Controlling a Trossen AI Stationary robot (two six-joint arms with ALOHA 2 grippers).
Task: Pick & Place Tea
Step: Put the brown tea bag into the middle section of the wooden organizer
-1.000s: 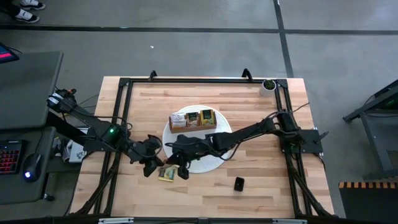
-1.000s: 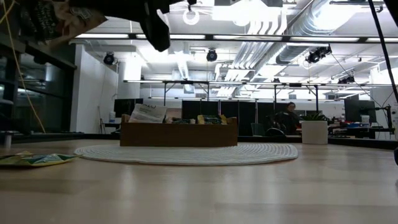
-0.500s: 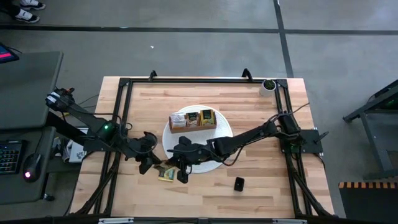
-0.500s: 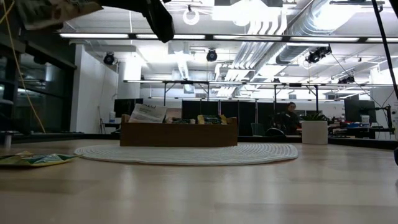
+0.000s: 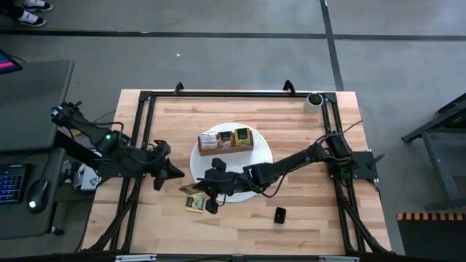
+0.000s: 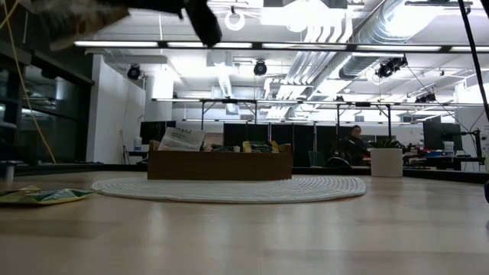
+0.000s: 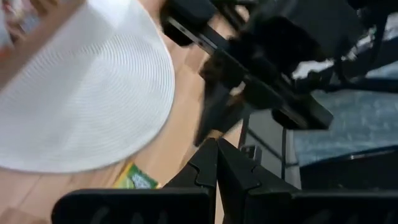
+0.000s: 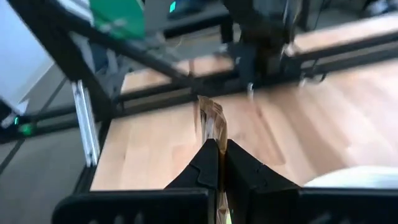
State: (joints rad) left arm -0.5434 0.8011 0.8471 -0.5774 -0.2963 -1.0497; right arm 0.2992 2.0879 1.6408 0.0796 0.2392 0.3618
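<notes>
Right wrist view: right gripper [image 8: 216, 149] clamped on a tea packet [image 8: 211, 121], held edge-on, just off the mat [image 5: 251, 191]. Carry it level to the box [image 5: 226, 140]. Left gripper [image 5: 177, 173] closed, empty.

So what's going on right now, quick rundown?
Right gripper shut on a tea packet, lifted beside the white mat. Left gripper shut, empty, off to the side. Nothing blocking the wooden box.

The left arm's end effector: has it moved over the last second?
Yes. The left end effector, shut and empty, has pulled back from the white round mat toward the table's left edge.
</notes>
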